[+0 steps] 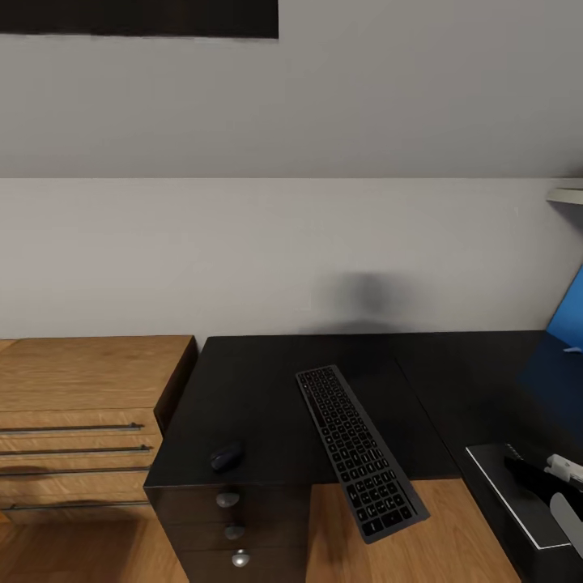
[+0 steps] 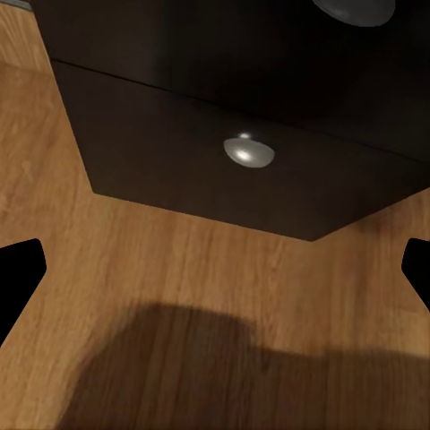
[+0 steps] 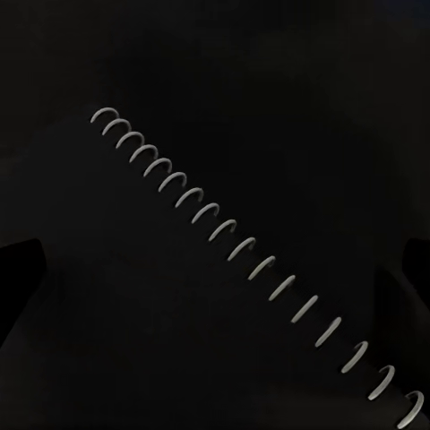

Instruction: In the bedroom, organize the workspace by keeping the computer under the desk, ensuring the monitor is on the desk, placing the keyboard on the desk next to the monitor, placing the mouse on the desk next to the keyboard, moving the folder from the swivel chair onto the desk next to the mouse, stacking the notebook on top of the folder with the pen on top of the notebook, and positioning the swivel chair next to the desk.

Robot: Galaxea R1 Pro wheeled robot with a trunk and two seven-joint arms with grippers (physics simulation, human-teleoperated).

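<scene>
A dark keyboard (image 1: 359, 449) lies slanted on the black desk (image 1: 267, 380), its near end hanging over the front edge. A small dark mouse (image 1: 227, 457) rests near the desk's front left corner. The monitor's blue screen (image 1: 567, 317) cuts in at the far right. A black spiral notebook (image 1: 506, 486) lies on the desk's right part; its wire binding (image 3: 251, 255) fills the right wrist view. My right gripper (image 3: 219, 269) hovers open over it, also seen in the head view (image 1: 559, 486). My left gripper (image 2: 219, 273) is open, low in front of the desk drawers.
Black drawers with silver knobs (image 1: 227, 500) sit under the desk's left end; one knob (image 2: 248, 150) is close to my left gripper. A wooden dresser (image 1: 81, 421) stands to the left. Wood floor (image 1: 437, 534) lies below the keyboard. A white wall runs behind.
</scene>
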